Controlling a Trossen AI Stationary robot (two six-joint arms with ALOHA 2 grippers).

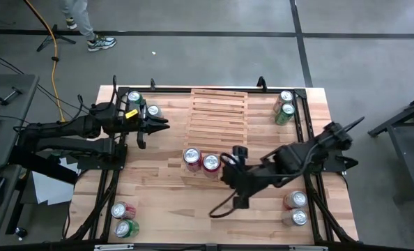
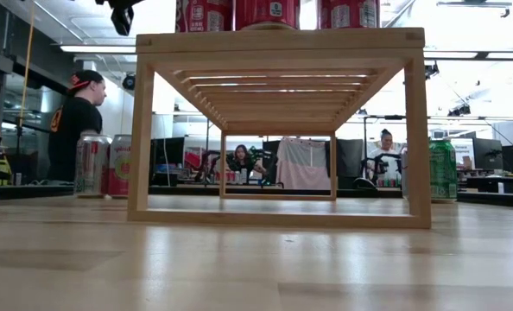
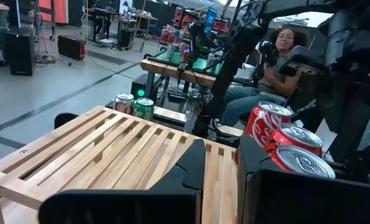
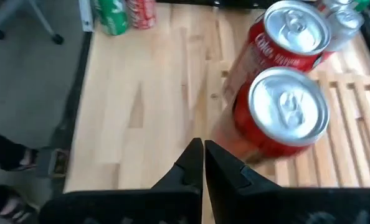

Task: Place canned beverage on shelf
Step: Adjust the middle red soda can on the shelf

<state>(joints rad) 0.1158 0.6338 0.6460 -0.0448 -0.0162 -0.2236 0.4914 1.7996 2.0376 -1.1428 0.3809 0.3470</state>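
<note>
Right gripper, jaws pressed together and empty, hangs beside three red cans on the shelf; open wide before approaching another can.

Grey concrete floor surrounds the wooden table. At 11 o'clock, a yellow cable. Ceiling strip lights illuminate cluttered workbenches.

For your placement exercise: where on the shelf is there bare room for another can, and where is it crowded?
The shelf is bare across its back slats, from the three red cans at its front edge up to the far rail. Crowded spot: that front edge, where the right gripper sits beside the cans. The left gripper borders the shelf's left side. Table corners hold can pairs.
</note>
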